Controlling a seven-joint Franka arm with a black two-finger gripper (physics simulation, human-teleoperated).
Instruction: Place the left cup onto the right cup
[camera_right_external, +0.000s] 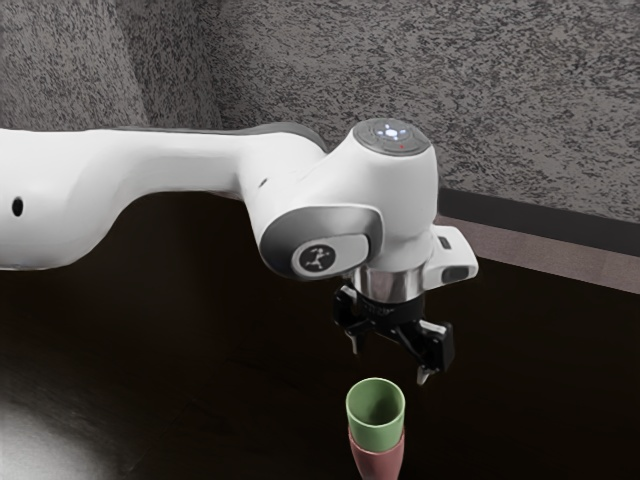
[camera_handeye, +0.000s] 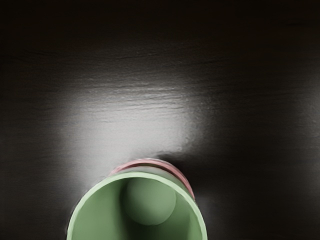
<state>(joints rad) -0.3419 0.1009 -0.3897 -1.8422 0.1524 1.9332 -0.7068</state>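
Observation:
A green cup (camera_right_external: 376, 414) sits upright inside a pink cup (camera_right_external: 378, 462), the two nested on the dark table. My gripper (camera_right_external: 390, 362) hangs a short way above the green cup's rim, its fingers spread apart and touching nothing. From the wrist view I look straight down into the green cup (camera_handeye: 142, 210), with a thin arc of the pink cup's rim (camera_handeye: 150, 164) peeking out behind it.
The dark wooden tabletop (camera_right_external: 180, 330) stretches around the cups. A rough grey wall (camera_right_external: 500, 90) rises behind the table's far edge (camera_right_external: 560, 255).

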